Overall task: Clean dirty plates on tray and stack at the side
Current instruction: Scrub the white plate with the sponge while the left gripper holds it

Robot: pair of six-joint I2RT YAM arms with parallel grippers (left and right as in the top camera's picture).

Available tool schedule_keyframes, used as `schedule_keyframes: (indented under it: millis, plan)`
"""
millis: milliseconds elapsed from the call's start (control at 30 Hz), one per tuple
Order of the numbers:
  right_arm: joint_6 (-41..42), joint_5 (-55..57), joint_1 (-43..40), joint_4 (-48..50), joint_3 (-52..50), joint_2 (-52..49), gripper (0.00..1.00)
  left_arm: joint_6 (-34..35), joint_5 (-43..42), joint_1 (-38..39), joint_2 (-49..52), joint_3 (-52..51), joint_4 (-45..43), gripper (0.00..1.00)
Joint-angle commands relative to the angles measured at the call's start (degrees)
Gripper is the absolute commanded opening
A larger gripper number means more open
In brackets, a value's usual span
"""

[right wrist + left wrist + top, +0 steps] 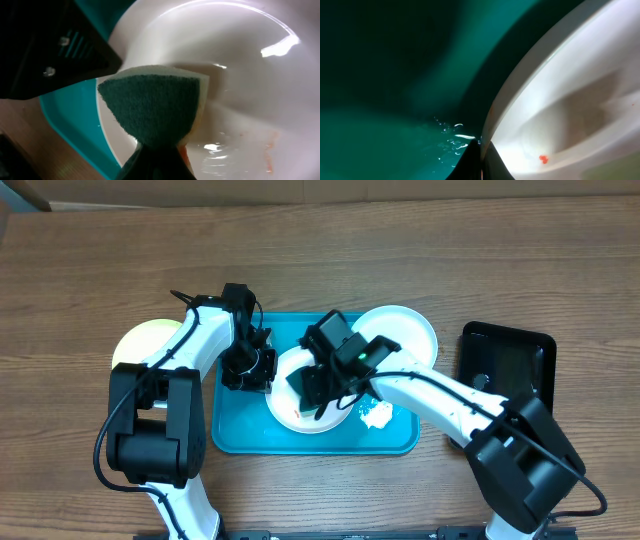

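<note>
overhead straight down, far; both wrist views close, sharing one plate (pixel 570 100)

We just see a brown wood-grain table (pixel 80 270) everywhere, plus a paler strip (pixel 400 188) along its far edge.

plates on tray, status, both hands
Left hand shut on white plate rim. Right hand shut on sponge, pressed to that plate on the tray. Orange smears showing. Nothing in the way.
</note>
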State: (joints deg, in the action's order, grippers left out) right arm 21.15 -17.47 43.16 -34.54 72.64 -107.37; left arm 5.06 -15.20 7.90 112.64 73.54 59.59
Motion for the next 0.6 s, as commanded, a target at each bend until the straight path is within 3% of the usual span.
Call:
schedule_keyframes:
  millis: [0, 267, 567]
  plan:
    - [5.9, 3.1, 2.1, 1.1, 0.0, 0.6, 0.04, 0.3, 0.3, 0.4, 0.5, -0.2, 0.0, 0.04]
    - [10.6, 11.8, 5.5, 3.1, 0.0, 0.6, 0.04, 0.3, 0.3, 0.4, 0.5, -0.2, 0.1, 0.04]
    - [12.2, 13.9, 5.7, 3.0, -0.1, 0.4, 0.04, 0.3, 0.3, 0.4, 0.5, -0.2, 0.2, 0.04]
